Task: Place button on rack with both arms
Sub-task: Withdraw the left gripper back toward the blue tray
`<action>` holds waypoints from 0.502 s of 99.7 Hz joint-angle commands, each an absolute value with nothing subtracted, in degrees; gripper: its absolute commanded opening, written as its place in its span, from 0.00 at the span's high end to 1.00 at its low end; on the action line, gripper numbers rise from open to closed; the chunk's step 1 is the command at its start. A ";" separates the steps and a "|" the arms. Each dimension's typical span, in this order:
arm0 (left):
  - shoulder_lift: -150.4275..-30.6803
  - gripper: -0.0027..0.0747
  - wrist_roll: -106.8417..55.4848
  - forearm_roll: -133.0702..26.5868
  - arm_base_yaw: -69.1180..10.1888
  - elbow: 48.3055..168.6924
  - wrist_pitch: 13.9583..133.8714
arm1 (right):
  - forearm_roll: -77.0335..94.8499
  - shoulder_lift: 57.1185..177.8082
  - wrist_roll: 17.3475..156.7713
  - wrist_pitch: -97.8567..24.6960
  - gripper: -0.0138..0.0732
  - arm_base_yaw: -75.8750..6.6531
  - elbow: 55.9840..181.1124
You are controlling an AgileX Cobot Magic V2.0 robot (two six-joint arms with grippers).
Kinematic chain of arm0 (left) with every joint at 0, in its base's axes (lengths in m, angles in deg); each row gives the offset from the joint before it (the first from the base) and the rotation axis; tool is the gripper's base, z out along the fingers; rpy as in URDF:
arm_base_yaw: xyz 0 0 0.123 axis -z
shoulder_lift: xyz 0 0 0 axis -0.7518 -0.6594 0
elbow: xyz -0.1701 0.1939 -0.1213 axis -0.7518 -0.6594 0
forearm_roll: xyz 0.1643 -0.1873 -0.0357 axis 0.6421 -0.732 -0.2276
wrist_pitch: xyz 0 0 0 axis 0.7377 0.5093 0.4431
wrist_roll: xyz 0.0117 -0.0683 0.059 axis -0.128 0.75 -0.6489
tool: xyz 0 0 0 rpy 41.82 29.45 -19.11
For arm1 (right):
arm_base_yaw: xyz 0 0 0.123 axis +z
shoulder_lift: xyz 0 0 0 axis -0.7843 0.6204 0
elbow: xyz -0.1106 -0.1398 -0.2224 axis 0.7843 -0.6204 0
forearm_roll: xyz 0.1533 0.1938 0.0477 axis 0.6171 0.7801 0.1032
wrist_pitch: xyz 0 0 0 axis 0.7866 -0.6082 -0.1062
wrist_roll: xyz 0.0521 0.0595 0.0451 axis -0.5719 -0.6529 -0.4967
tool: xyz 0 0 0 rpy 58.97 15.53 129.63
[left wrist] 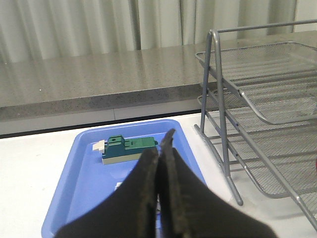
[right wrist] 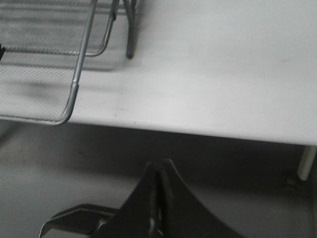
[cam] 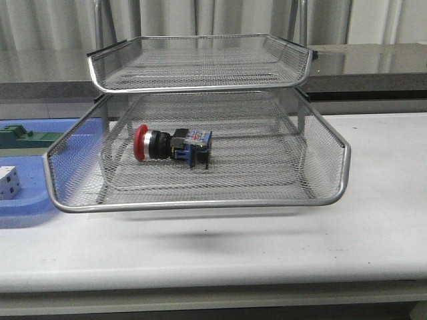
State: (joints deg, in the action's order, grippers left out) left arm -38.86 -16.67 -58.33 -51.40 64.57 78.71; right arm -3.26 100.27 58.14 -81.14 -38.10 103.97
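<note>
Red-capped, the button (cam: 172,145) lies on its side in the pulled-out lower tray of the rack (cam: 200,200), left of centre. Left gripper (left wrist: 159,148), fingers pressed together, hangs over the blue tray (left wrist: 79,173); right gripper (right wrist: 158,171), likewise closed, sits off the table's (right wrist: 223,74) near edge.

No text, label, brand, number or sign can be read in any view. The white cube (cam: 8,182) at the left edge of the table shows dark dots like die pips, too small to count.
</note>
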 commanded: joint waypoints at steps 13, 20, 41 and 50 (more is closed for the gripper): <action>-39.48 0.99 -16.21 -59.67 -51.31 66.12 74.26 | 6.45 110.45 67.34 -76.65 0.92 -38.02 105.75; -39.48 0.99 -16.21 -59.67 -51.31 66.12 74.26 | 8.58 113.94 69.98 -76.45 0.92 -38.02 105.75; -39.48 0.99 -16.21 -59.67 -51.31 66.12 74.26 | 10.94 122.53 74.07 -73.39 0.92 -34.37 105.75; -39.48 0.99 -16.21 -59.67 -51.31 66.12 74.26 | 10.89 125.70 74.14 -70.42 0.92 -30.25 105.75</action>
